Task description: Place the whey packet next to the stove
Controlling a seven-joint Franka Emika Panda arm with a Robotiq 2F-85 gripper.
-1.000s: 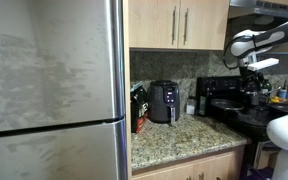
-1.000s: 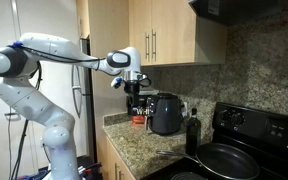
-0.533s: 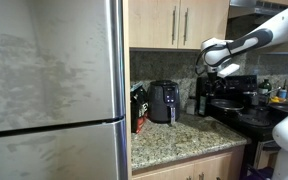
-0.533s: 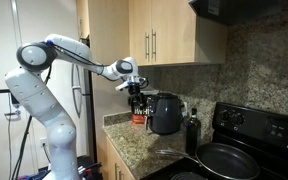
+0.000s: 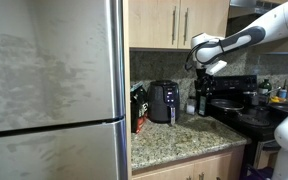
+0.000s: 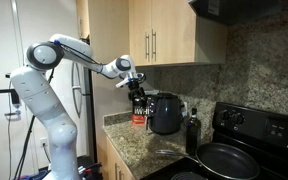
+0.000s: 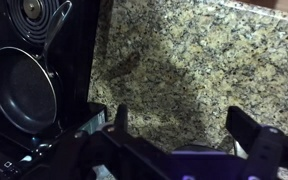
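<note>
The whey packet (image 5: 139, 108), a black pouch with red trim, stands on the granite counter against the refrigerator, left of the air fryer. In an exterior view only its lower red-trimmed part (image 6: 139, 120) shows below the gripper. The stove (image 5: 234, 102) is at the counter's other end; it also shows in another exterior view (image 6: 246, 140) and at the left of the wrist view (image 7: 44, 60). My gripper (image 5: 201, 64) (image 6: 136, 88) hangs in the air above the counter, open and empty. In the wrist view its fingers (image 7: 184, 125) are spread over bare granite.
A rounded black air fryer (image 5: 164, 102) (image 6: 166, 113) and a dark bottle (image 5: 200, 100) (image 6: 192, 132) stand between packet and stove. A frying pan (image 7: 19, 90) (image 6: 224, 160) sits on the cooktop. Wall cabinets (image 5: 179, 22) hang above; the refrigerator (image 5: 54, 90) bounds the counter.
The arm has swung away from above the stove, along the counter toward the air fryer and packet. The gripper stays open and empty. Nothing on the counter has moved.
</note>
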